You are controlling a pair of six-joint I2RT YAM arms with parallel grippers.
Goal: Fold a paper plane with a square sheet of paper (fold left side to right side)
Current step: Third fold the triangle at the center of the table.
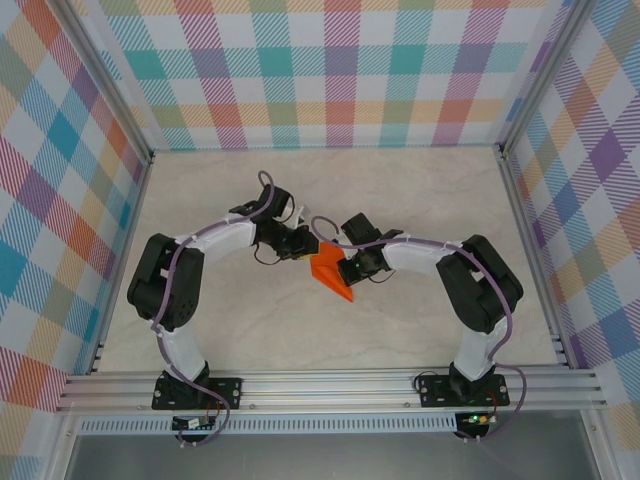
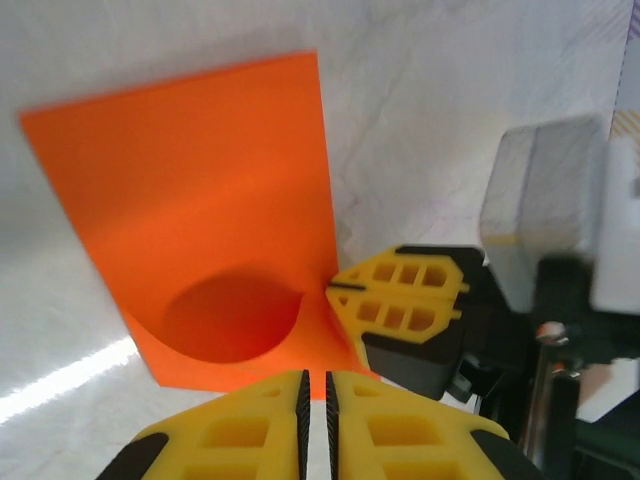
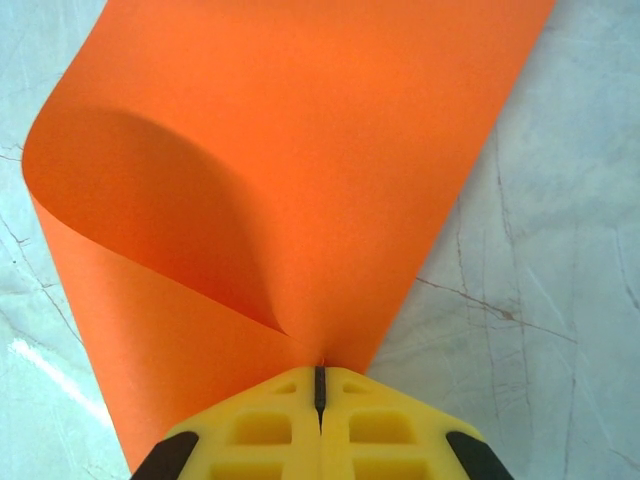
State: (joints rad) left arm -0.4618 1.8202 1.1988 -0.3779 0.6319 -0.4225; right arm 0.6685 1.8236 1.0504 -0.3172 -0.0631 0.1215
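One right end effector [image 2: 335,290] on curled paper [image 2: 200,180]

Light is bright, even and diffuse from above. In the top view the arms throw only faint, soft shadows on the pale tabletop [image 1: 250,330], and detail stays sharp. The left wrist view is softer: the right gripper [image 2: 332,290] and the grey housing behind it are blurred, and 1 white glare streak lies on the tabletop beside the square sheet of paper [image 2: 200,170], whose curl holds a dark rounded shadow. The right wrist view is crisp, with clear tabletop veins and 1 fainter streak.
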